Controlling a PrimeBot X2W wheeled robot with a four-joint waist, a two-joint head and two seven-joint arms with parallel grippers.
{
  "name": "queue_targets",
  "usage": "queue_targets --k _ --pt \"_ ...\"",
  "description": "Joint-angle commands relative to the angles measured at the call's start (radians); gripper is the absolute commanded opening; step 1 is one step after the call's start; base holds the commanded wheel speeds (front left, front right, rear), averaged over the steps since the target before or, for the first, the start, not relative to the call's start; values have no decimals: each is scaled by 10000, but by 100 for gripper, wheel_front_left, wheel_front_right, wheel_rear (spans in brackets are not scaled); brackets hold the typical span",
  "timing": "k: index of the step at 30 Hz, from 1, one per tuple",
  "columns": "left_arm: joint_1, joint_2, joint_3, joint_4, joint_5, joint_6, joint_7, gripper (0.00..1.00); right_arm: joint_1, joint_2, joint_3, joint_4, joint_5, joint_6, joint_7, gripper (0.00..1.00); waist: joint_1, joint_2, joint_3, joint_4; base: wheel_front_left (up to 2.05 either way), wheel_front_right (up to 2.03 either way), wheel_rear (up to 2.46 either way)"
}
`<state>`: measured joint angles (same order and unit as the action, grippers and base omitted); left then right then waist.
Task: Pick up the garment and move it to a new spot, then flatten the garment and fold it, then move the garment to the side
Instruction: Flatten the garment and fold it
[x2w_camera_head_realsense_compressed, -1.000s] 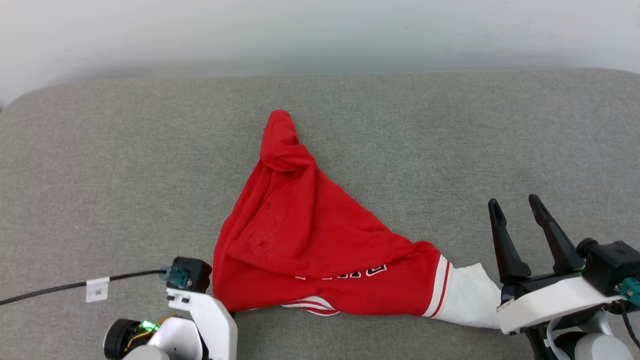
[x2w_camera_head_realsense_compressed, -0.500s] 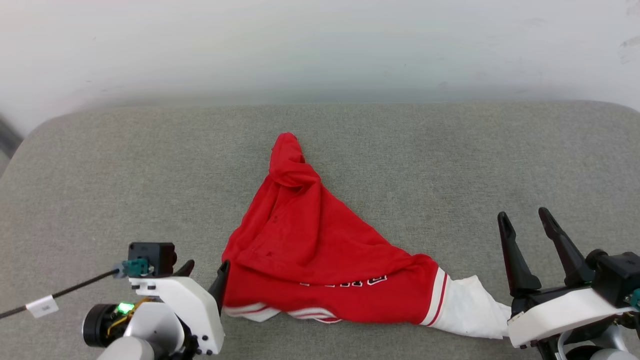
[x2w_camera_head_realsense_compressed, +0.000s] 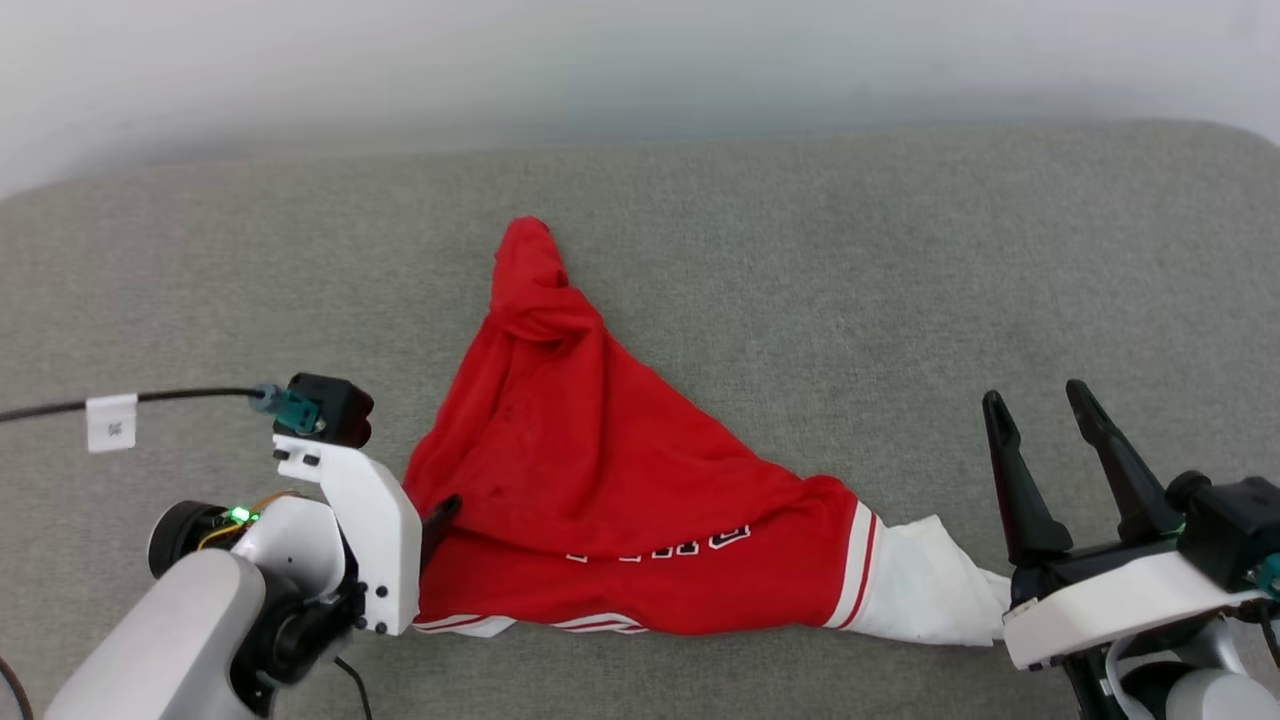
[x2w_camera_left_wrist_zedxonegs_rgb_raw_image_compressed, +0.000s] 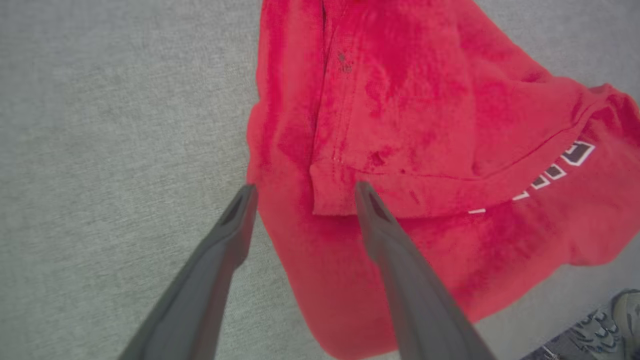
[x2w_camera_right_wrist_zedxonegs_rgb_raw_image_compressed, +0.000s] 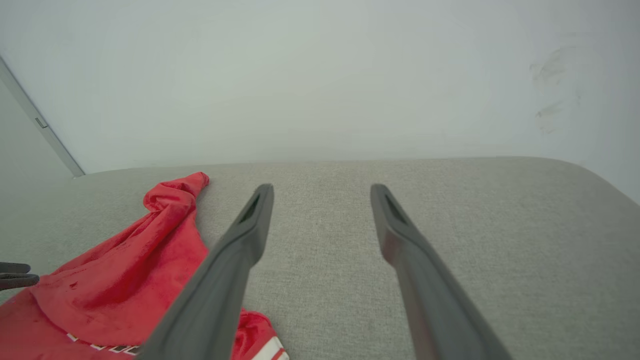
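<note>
As folds hide garment print, left end effector, right end effector, both apart.

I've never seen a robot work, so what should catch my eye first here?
A bright red garment lies crumpled in a rough triangle on the grey padded surface, its white sleeve trailing toward the open right gripper. The left gripper, also open, straddles the cloth's edge.

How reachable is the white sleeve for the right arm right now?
Probably yes: the right end effector is open and empty, and the sleeve lies uncovered on the cushion right beside its wrist, with nothing between.
</note>
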<state>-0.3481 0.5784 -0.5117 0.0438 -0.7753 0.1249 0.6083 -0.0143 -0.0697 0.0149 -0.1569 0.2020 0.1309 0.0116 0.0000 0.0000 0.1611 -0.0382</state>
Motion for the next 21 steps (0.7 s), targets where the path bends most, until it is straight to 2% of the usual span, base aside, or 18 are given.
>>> queue_targets --k 1,8,11,12,13,14,16,21 --pt "-350 80 -129 240 -115 -181 409 100 -202 20 71 72 68 -3 -103 100 0 0 440 -298 0 0 0" --pt "-965 64 -512 1414 -330 -602 1411 100 -550 63 270 460 207 -3 -410 100 0 0 1032 -698 0 0 0" --pt "-926 -133 -776 1955 -468 -761 1797 100 -671 70 315 615 231 -3 -502 100 0 0 1139 -792 0 0 0" --pt "-888 -193 -877 2109 -525 -820 1925 60 -698 69 321 661 239 -3 -529 100 0 0 1149 -815 0 0 0" --pt "-839 -315 -946 2215 -621 -896 1982 33 -720 71 332 717 248 -3 -557 100 0 0 1150 -834 0 0 0" --pt "-816 -428 -999 2310 -710 -955 2049 0 -736 74 341 760 264 -3 -566 100 0 0 1141 -847 0 0 0" --pt "-832 -542 -1100 2372 -728 -1085 1982 0 -746 77 340 832 282 -3 -585 100 0 0 1098 -852 0 0 0" --pt "-1631 -652 -813 2084 -31 -1111 583 0 -684 4 285 930 303 -3 -531 100 0 0 868 -756 0 0 0"
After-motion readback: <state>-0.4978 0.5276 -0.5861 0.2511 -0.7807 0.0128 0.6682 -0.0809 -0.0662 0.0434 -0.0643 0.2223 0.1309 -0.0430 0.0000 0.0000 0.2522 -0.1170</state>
